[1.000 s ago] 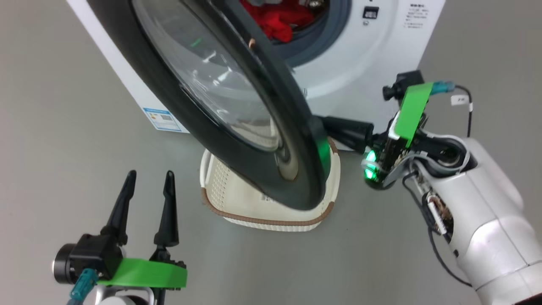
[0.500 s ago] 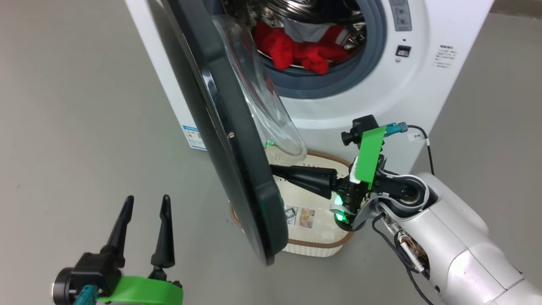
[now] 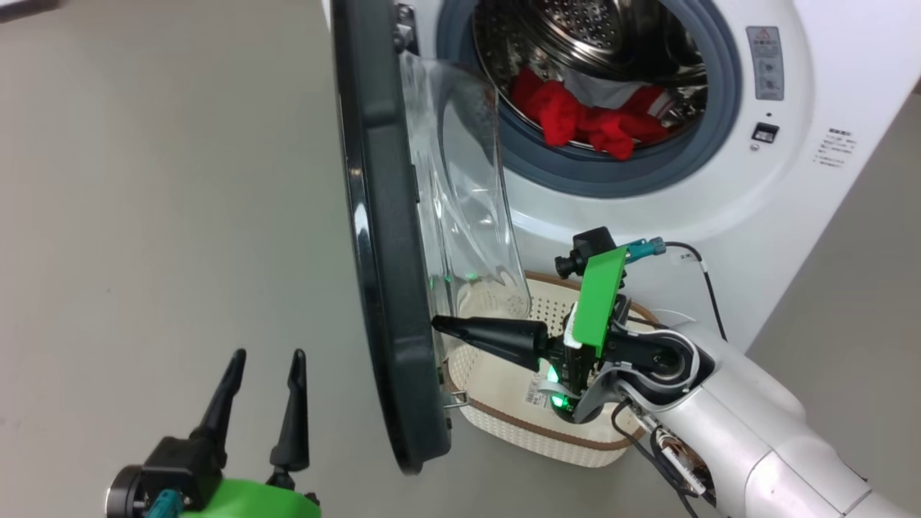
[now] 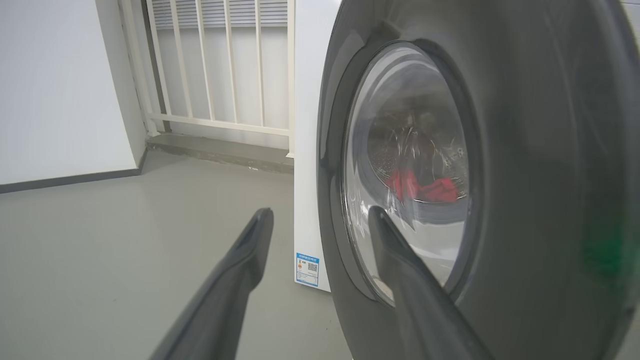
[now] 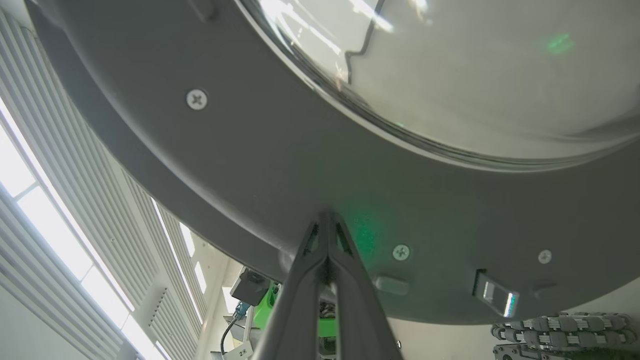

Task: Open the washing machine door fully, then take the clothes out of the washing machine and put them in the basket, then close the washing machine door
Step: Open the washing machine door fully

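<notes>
The washing machine (image 3: 719, 216) stands at the upper right with its drum exposed. The washing machine door (image 3: 381, 237) hangs open, edge-on to the head view, its glass bowl (image 3: 468, 201) bulging toward the machine. Red clothes (image 3: 590, 122) lie in the drum and show through the glass as clothes (image 4: 425, 187). The basket (image 3: 496, 370) sits on the floor below the drum opening, partly behind the door. My right gripper (image 3: 435, 324) is shut, tips against the door's inner face (image 5: 250, 165) below the bowl, over the basket. My left gripper (image 3: 266, 356) stands open on the door's outer side, holding nothing.
Grey floor (image 3: 158, 216) stretches to the left of the door. A white barred railing (image 4: 225, 65) and a white wall (image 4: 60, 90) stand behind the machine's side. A small blue label (image 4: 307, 270) marks the machine's lower corner.
The head camera has shifted. The door has swung wider, from slanting across the opening to edge-on, with my shut right gripper staying against its inner face. The left gripper stays open.
</notes>
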`<state>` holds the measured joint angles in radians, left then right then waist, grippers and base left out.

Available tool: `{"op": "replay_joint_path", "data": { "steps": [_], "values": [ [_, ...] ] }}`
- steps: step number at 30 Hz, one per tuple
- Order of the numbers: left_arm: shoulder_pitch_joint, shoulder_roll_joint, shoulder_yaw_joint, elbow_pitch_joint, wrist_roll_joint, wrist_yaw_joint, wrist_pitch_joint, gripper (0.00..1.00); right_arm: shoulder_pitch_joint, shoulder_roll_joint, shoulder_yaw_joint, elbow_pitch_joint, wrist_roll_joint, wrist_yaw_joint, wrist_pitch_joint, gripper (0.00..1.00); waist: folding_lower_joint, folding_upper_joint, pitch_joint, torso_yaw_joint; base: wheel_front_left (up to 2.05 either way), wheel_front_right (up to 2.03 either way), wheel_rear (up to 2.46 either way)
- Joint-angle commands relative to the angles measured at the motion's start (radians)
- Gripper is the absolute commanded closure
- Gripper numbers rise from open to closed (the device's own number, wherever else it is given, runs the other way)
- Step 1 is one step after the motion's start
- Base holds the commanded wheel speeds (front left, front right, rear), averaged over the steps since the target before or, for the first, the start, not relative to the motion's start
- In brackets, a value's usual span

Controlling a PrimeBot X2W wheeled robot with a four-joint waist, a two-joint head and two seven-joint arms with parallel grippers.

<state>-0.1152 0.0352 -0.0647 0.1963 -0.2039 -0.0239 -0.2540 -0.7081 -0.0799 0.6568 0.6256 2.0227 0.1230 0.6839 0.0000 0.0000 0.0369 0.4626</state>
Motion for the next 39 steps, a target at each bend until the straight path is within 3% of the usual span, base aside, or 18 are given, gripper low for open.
{"op": "replay_joint_path", "data": {
  "steps": [1, 12, 20, 22, 23, 24, 32, 39],
  "values": [
    [0.002, 0.015, 0.027, -0.016, -0.004, -0.005, -0.008, 0.00, 0.005, 0.030, 0.020, -0.036, 0.023, 0.008, -0.016, 1.00, 0.0000, 0.0000, -0.020, 0.027, 0.00, 0.00, 0.00],
    [0.015, 0.015, 0.030, -0.030, -0.021, -0.007, -0.008, 0.00, -0.024, 0.030, 0.111, -0.035, 0.079, 0.008, -0.073, 1.00, 0.0000, 0.0000, -0.009, 0.039, 0.00, 0.00, 0.00],
    [0.022, 0.015, 0.034, -0.028, -0.021, -0.016, -0.008, 0.00, -0.029, 0.030, 0.120, -0.016, 0.081, 0.008, -0.087, 1.00, 0.0000, 0.0000, -0.013, 0.034, 0.00, 0.00, 0.00],
    [0.022, 0.015, 0.035, -0.024, -0.019, -0.017, -0.008, 0.00, -0.027, 0.030, 0.110, -0.016, 0.064, 0.008, -0.098, 0.62, 0.0000, 0.0000, -0.018, 0.031, 0.00, 0.00, 0.00],
    [0.022, 0.015, 0.035, -0.022, -0.017, -0.018, -0.008, 0.00, -0.025, 0.030, 0.104, -0.016, 0.048, 0.008, -0.108, 0.50, 0.0000, 0.0000, -0.020, 0.029, 0.00, 0.00, 0.00],
    [0.022, 0.015, 0.035, -0.020, -0.015, -0.019, -0.008, 0.00, -0.022, 0.030, 0.093, -0.016, 0.023, 0.008, -0.126, 0.00, 0.0000, 0.0000, -0.024, 0.028, 0.00, 0.00, 0.00],
    [0.029, 0.015, 0.051, -0.007, 0.005, -0.029, -0.008, 0.00, 0.057, -0.009, 0.034, -0.093, -0.297, 0.008, -0.355, 0.00, 0.0000, 0.0000, -0.047, 0.013, 0.00, 0.00, 0.00],
    [0.041, 0.016, 0.067, 0.000, 0.019, -0.039, -0.008, 0.00, 0.140, -0.097, 0.084, -0.157, -0.565, 0.008, -0.629, 0.00, 0.0000, 0.0000, -0.074, 0.002, 0.00, 0.00, 0.00]
  ]
}}
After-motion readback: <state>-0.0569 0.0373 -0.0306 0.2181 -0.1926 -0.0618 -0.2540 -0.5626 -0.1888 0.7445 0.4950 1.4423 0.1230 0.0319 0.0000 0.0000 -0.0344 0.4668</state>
